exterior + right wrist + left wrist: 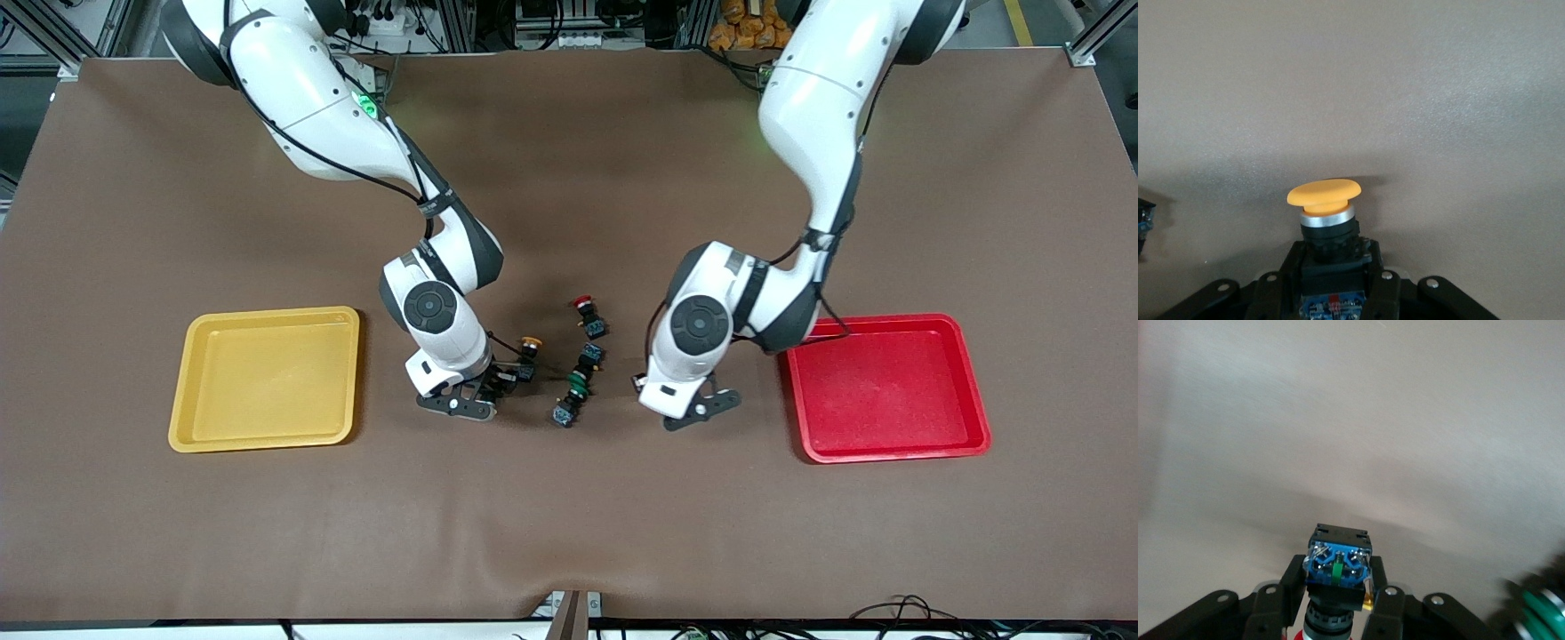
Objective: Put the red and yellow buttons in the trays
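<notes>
Claw closure is seen on both arms. The right claw (1335,267) is clamped on the black body of a yellow-capped button (1325,193), whose cap juts out past the fingertips. The left claw (1338,587) is shut on the blue-black body of a second button (1338,560). Its cap is mostly hidden, though a trace of red suggests a red one. The right claw's button is low at the worktop (569,533) and the left claw's is lifted above it, each at one end of the small cluster midway between the trays.

Another red-capped button (583,305) lies loose in that cluster, farther from the front camera than the green-capped switch (578,384). The yellow tray (267,313) is set toward the right arm's end and the red tray (889,318) toward the left arm's end. Both are bare.

Each grip is taken on a small blocky body, so a button could be twisted or dropped if it is lifted sharply. The green-capped switch lies close by the left claw.
</notes>
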`<action>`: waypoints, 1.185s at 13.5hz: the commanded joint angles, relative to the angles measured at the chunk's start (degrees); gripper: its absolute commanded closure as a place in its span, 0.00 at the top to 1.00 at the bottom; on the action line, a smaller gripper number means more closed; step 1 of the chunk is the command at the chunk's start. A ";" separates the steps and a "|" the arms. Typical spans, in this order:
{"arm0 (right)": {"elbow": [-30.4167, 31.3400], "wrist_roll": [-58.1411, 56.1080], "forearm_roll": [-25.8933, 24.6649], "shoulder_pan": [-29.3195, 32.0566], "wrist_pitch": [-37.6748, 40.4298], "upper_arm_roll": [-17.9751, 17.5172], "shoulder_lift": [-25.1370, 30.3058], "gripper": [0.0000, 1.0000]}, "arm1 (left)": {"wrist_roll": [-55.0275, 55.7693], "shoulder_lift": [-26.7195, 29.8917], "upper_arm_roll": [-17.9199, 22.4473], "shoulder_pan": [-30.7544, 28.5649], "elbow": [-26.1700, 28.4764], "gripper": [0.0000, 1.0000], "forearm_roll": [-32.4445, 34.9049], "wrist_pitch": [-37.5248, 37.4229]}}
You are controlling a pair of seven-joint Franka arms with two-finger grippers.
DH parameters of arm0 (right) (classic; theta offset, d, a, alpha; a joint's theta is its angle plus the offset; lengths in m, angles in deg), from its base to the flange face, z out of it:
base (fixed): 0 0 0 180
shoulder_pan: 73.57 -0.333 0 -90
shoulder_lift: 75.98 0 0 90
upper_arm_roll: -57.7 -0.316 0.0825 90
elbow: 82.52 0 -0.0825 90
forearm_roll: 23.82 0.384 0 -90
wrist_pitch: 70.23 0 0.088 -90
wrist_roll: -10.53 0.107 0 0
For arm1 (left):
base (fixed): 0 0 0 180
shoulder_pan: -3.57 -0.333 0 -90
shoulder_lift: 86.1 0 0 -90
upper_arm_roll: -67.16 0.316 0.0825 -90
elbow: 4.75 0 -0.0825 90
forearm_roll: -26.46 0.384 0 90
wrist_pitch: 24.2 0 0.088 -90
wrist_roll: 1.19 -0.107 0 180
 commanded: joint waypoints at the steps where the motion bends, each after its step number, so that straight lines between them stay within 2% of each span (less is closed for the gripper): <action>1: -1.09 -0.19 -0.76 1.24 5.49 0.11 2.75 0.00 | -4.72 2.45 -0.14 -3.81 1.04 0.00 1.73 -5.20; 5: -1.10 -15.02 -0.14 7.04 16.83 0.63 8.37 0.00 | -12.98 2.89 -0.22 -11.10 1.21 0.00 1.73 -8.03; 8: -0.84 -25.21 -0.05 10.99 22.56 1.95 10.92 0.00 | -19.05 2.63 -0.22 -16.20 1.30 0.00 1.73 -8.39; 12: -0.22 -40.50 0.12 12.32 23.28 8.97 11.20 0.00 | -25.74 0.79 -0.22 -21.75 1.48 0.00 3.04 -8.21; 15: 0.66 -50.00 1.78 15.13 22.93 11.44 10.58 0.00 | -27.33 -2.11 -0.22 -22.90 1.39 0.19 3.04 -7.42; 16: 1.70 -52.29 3.01 15.66 22.58 12.05 10.58 0.00 | -27.51 -2.55 -0.22 -23.25 1.22 0.31 3.13 -6.99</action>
